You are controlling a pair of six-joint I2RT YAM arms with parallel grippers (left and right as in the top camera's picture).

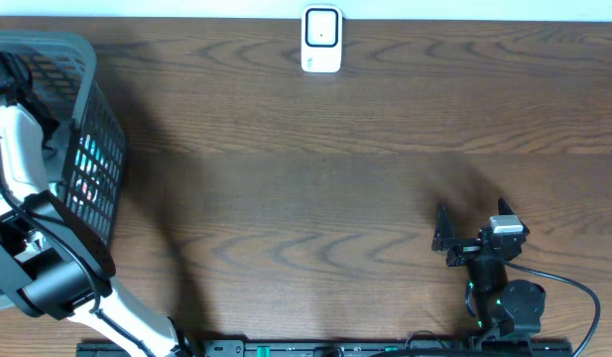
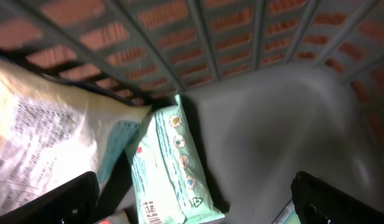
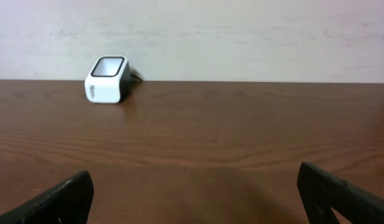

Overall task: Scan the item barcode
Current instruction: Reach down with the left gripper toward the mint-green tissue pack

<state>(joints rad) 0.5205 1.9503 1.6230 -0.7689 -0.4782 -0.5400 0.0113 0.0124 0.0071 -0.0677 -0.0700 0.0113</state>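
Both pincers I see spread wide. My left gripper (image 2: 193, 202) hangs inside the basket (image 1: 95, 109), with the green wipes pack (image 2: 172, 165) lying between its fingers beside a pale bag (image 2: 48, 130). My right gripper (image 3: 196, 198) faces the scanner (image 3: 108, 79), well apart across the table (image 1: 335, 178).

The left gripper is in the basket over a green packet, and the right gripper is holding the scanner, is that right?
No. The right gripper is open and empty; the scanner stands apart at the far edge of the table, as the overhead view shows. The left gripper is in the basket over the green packet.
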